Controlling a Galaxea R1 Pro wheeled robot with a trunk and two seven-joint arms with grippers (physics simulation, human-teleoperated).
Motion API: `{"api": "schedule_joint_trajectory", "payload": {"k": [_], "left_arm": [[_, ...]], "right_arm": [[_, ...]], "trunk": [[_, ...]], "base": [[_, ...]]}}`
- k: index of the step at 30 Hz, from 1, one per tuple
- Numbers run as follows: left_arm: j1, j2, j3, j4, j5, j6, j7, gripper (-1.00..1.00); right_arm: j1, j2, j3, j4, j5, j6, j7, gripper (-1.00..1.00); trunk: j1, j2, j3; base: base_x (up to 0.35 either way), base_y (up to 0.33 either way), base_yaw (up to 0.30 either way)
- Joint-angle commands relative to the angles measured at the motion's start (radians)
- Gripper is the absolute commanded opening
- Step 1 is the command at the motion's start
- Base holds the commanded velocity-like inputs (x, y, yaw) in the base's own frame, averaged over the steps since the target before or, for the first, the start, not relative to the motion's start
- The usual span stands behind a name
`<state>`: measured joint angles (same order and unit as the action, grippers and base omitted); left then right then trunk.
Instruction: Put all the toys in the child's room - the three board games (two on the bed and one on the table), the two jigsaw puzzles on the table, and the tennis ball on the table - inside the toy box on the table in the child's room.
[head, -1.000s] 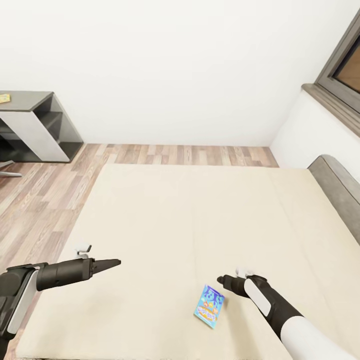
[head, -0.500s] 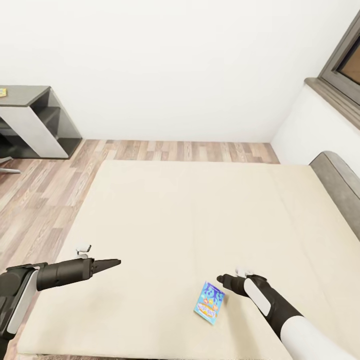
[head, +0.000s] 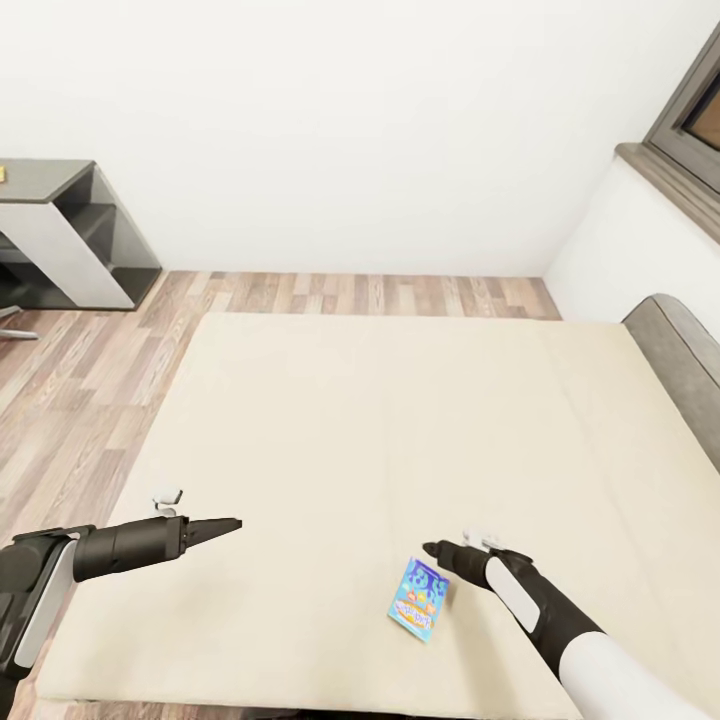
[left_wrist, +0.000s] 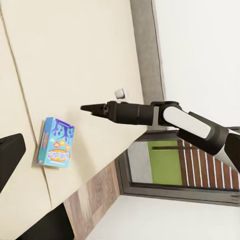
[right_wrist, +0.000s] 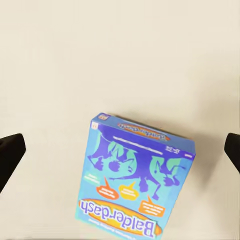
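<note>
White walls and plank floor frame the wide beige bed (head: 400, 430), which takes up most of what I see from the head, with the grey headboard (head: 680, 350) on my right and the end of the dark counter (head: 60, 230) well off to my far left.

On the mattress, close to the near edge, lies one blue board game (head: 419, 598), flat on its back. Its long axis runs roughly away from me, tilted slightly to the right.

My right hand (head: 432, 549) hangs just above the game's far end, clearly the nearer of the two; in the right wrist view the box (right_wrist: 135, 180) sits between my spread fingertips (right_wrist: 11, 150), so that hand is released and grasping nothing.

My left hand (head: 228, 524) hovers well apart from the game, fingers spread open, holding nothing.

I judge the next move is straight down across the box's short width.
</note>
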<state>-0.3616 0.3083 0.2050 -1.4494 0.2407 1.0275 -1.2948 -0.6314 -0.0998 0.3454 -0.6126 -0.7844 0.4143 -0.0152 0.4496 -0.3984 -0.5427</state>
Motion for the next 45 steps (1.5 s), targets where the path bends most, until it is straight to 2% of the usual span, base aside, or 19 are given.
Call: {"api": "schedule_joint_trajectory", "payload": {"k": [1,4,9,45], "left_arm": [[0.000,0.000,0.000,0.000,0.003,0.008,-0.001,1.00],[0.000,0.001,0.000,-0.001,0.003,0.008,-0.002,1.00],[0.000,0.001,0.001,0.000,0.003,0.008,-0.003,1.00],[0.000,0.002,0.001,0.000,0.003,0.006,-0.004,1.00]], "right_arm": [[-0.001,-0.001,0.004,-0.001,-0.003,0.002,0.011,1.00],[-0.001,-0.002,0.003,0.000,-0.004,0.001,0.047,1.00],[-0.001,-0.003,0.002,0.000,-0.005,0.000,0.060,1.00],[-0.001,-0.003,-0.002,0.004,-0.005,-0.004,0.057,1.00]], "trunk": [[0.000,-0.002,-0.003],[0.000,-0.002,-0.008],[0.000,-0.002,-0.016],[0.000,-0.002,-0.075]], "base": [[0.000,0.000,0.000],[0.000,0.000,0.000],[0.000,0.000,0.000],[0.000,0.000,0.000]]}}
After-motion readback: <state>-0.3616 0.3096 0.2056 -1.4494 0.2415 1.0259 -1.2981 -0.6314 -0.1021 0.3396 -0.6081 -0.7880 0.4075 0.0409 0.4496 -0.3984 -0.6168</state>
